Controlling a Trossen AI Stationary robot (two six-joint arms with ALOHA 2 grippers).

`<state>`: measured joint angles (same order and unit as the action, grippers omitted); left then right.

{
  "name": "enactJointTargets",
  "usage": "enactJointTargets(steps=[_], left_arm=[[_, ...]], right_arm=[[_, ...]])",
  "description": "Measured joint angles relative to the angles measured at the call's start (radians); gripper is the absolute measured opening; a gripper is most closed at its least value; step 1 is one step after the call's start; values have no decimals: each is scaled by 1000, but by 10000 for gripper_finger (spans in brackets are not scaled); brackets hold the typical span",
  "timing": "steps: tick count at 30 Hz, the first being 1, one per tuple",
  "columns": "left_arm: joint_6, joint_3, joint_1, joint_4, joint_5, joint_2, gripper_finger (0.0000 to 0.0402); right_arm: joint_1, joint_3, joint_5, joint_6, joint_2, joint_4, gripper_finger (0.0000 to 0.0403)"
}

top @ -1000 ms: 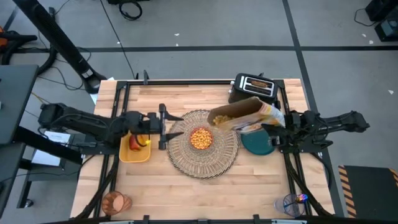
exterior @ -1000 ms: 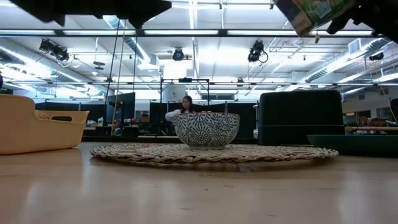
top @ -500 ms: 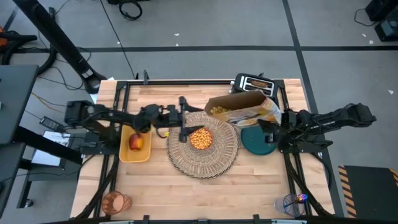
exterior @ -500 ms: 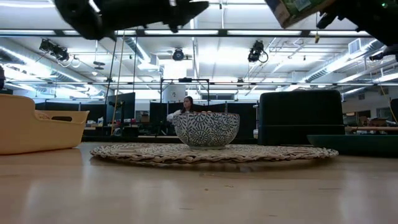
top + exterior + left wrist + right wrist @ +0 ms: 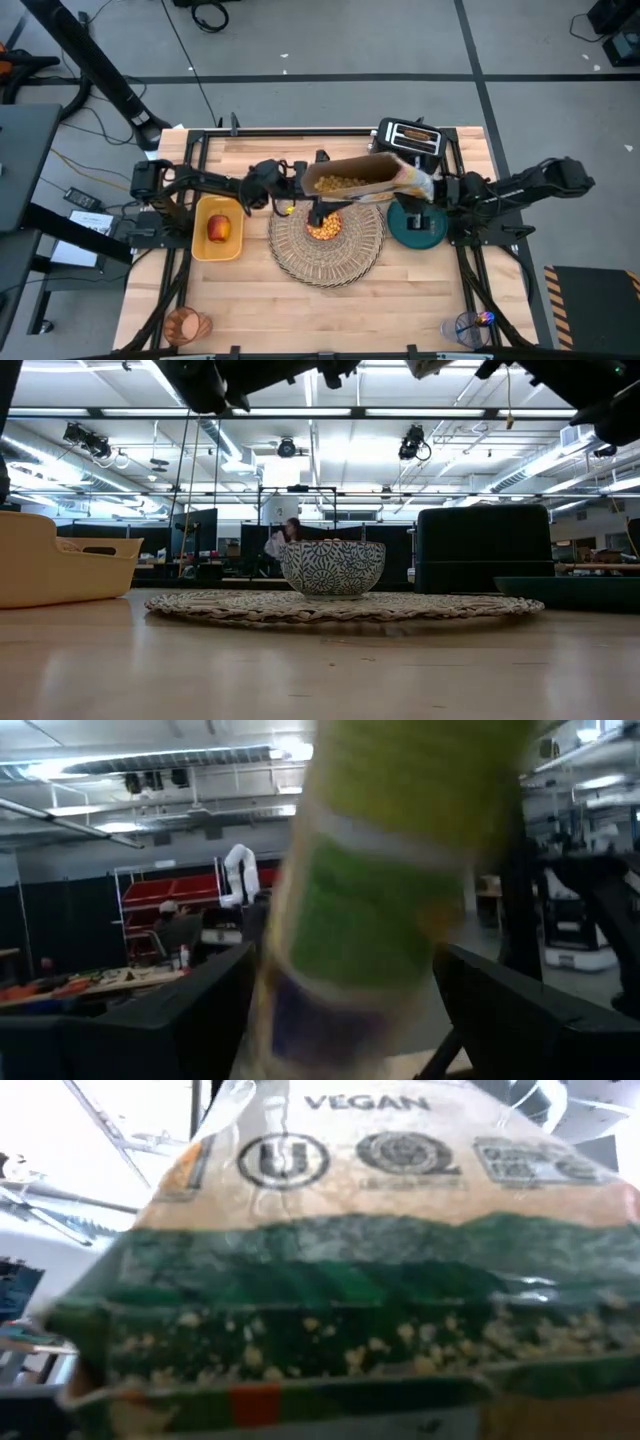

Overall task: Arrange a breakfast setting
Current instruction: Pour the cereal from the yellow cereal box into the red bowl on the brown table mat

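Above the round woven straw placemat (image 5: 327, 240) at frame centre, the right gripper (image 5: 432, 188) clamps an open brown cereal box (image 5: 362, 180) — the left gripper (image 5: 318, 186), fingers wide, meets its mouth.

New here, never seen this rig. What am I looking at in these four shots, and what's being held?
Two dark robot arms work at a wooden table. One camera looks straight down, one sits at tabletop level, and one rides on each wrist.

On the table: a round woven placemat with a patterned bowl of cereal, a yellow bin holding a red apple, a teal plate and a black toaster.

The right gripper holds an open cereal box on its side above the bowl; its wrist camera is filled by the packaging. The left gripper, open, is at the box's open end.
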<state>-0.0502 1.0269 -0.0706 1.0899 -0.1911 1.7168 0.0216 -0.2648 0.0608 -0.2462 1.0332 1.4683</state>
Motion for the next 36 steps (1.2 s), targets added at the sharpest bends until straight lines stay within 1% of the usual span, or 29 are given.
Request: enactJointTargets(steps=[4, 7, 10, 14, 17, 21, 24, 27, 32, 34, 36], left_arm=[[31, 19, -1, 7, 54, 0, 314], [37, 22, -5, 24, 55, 0, 301], [54, 22, -11, 45, 54, 0, 273], [91, 22, -19, 79, 20, -2, 224], [91, 22, -26, 79, 21, -2, 194], [137, 22, -48, 77, 12, -2, 165], [170, 22, -73, 64, -16, -9, 152], [171, 22, -102, 8, -45, -40, 145], [138, 22, -148, -168, -46, -130, 142], [112, 22, -166, -277, -45, -180, 142], [71, 22, -179, -416, -18, -243, 142]], right_arm=[[-10, -27, -7, 5, 58, -3, 170], [-13, -45, -9, 7, 93, -3, 171], [-15, -48, -36, 3, 108, 15, 171], [-25, -48, -103, 29, 110, 15, 172], [-36, -48, -113, 61, 109, 5, 182], [-38, -47, -129, 67, 107, -29, 216], [-39, -47, -156, 61, 105, -55, 253], [-39, -47, -186, 56, 84, -103, 293], [-39, -47, -241, 41, 39, -227, 349], [-38, -46, -266, 18, 16, -303, 365], [-32, -46, -300, 9, -8, -394, 376]])
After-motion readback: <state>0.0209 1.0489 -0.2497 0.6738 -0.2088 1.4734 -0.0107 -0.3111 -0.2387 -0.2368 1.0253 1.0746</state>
